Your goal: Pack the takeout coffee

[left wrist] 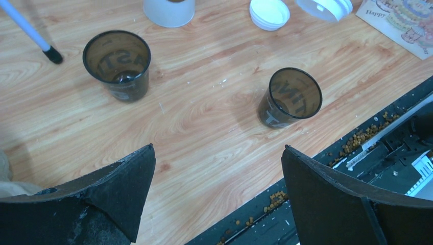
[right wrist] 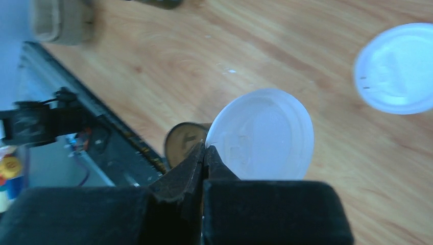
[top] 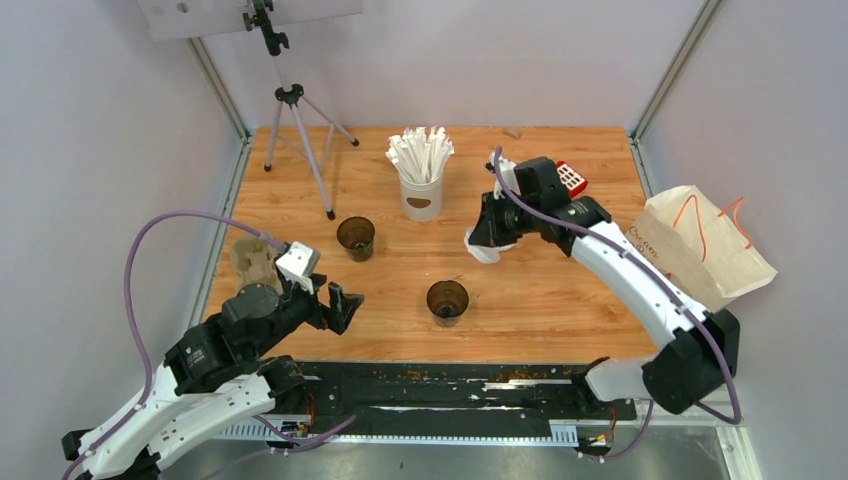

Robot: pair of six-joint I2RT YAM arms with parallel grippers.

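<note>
My right claw (right wrist: 205, 149) pinches a white lid (right wrist: 263, 135) over the bench (top: 560, 300), far right; my left claw (left wrist: 217, 153) gapes wide, near left, facing the far cup (top: 356, 238) and near cup (top: 447, 301).

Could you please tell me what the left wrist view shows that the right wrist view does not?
Only the left wrist view: the open left claw, the far cup whole and lidless, and a tripod foot. Only the right wrist view: the right claw shut on the rim of a lid. Both: the near cup, a loose lid and the wooden table.
</note>
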